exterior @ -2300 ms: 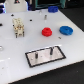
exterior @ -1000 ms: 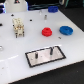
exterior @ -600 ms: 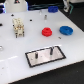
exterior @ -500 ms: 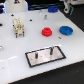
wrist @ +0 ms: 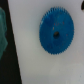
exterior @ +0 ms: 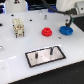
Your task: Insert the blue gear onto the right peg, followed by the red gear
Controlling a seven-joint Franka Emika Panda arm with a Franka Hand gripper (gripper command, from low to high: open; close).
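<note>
Your gripper [exterior: 67, 23] hovered over the blue gear [exterior: 65, 30]; I couldn't tell its spread. The gear looked light, stiff and slippery, so pinch it across the outer rim.

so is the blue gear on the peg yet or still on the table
Still on the table: the blue gear lies flat beside the red gear, apart from the plate, whose right peg stands bare.
</note>
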